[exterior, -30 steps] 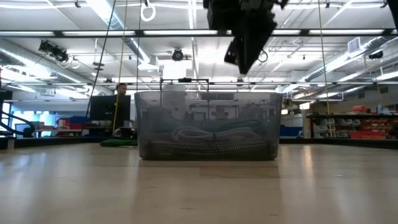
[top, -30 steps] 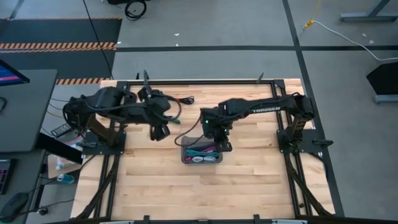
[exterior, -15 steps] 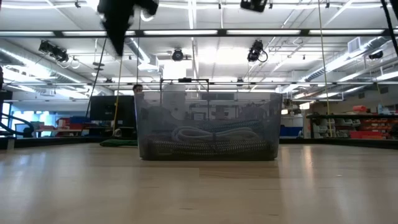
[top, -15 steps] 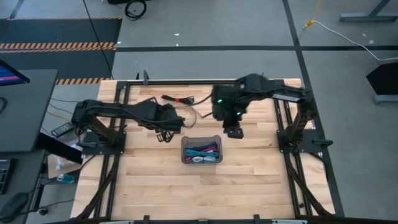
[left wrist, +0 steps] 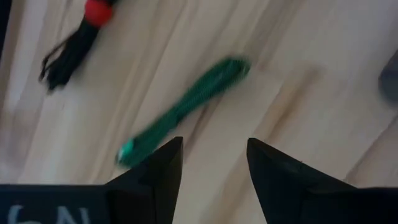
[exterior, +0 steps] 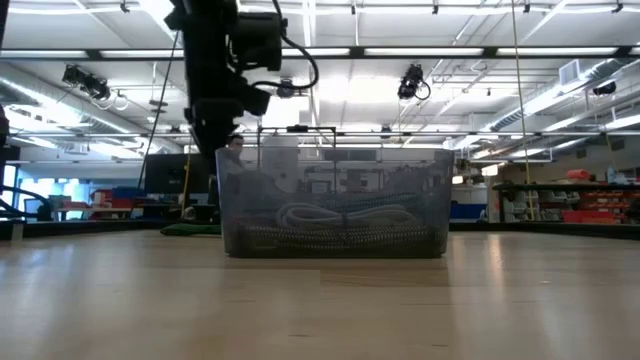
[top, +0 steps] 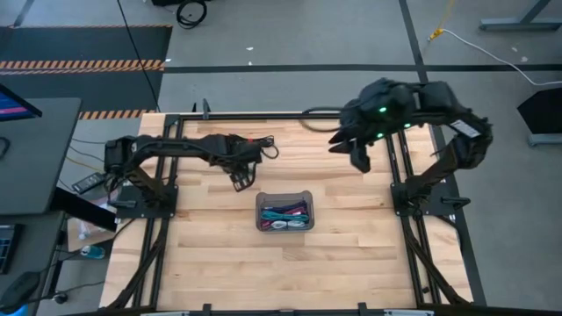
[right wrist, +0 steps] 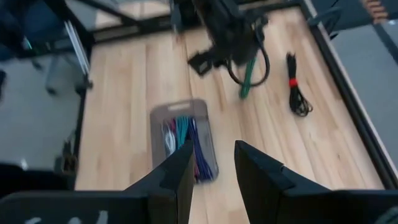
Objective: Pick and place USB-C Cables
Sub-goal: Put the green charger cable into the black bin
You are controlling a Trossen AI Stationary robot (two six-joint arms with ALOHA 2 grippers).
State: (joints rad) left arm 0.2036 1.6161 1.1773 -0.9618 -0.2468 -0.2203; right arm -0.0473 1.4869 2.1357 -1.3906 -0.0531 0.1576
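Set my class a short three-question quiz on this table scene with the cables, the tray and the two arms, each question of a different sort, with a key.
1. True or false: the green cable already lies in the tray.
2. Which gripper hovers over the green cable? A. left gripper B. right gripper
3. Fill in: the black cable with the red band lies on the ____.

Key: 1. False, it lies on the table outside the tray. 2. A, its fingers open; the right gripper is raised near the table's far right corner. 3. Table.
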